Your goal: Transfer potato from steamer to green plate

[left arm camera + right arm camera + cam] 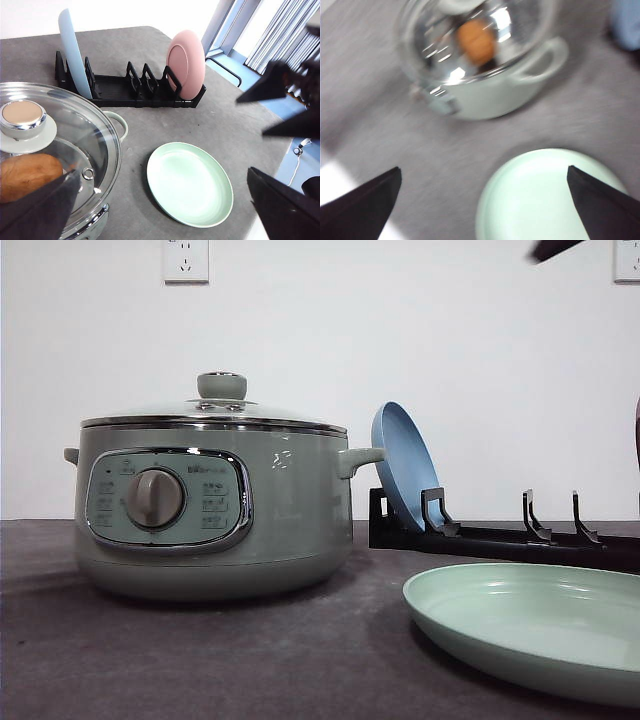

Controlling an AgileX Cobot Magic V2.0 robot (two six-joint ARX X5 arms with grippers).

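The steamer [210, 510] stands on the grey surface [200, 660] with its glass lid [55, 150] on, and the potato [27, 176] lies inside, seen through the glass as an orange-brown lump partly covered by the lid's knob [22, 117] and by a dark finger of the left claw [165, 210]. In the right wrist view the potato [476, 41] is a blurred orange patch under glare on the lid. From the front the pot's wall hides it.

The green plate [535, 625] lies flat on the surface beside the steamer, apart from it, its right side cut off by the front view's edge. Behind it a black dish rack [135, 90] holds a blue plate [402, 465] and a pink plate [186, 64] on edge.

The left claw is spread wide, both fingers cut off at the frame edge, gripping nothing. The right claw [485, 210] is likewise spread, hovering above the green plate's [545, 200] near rim, its picture smeared.
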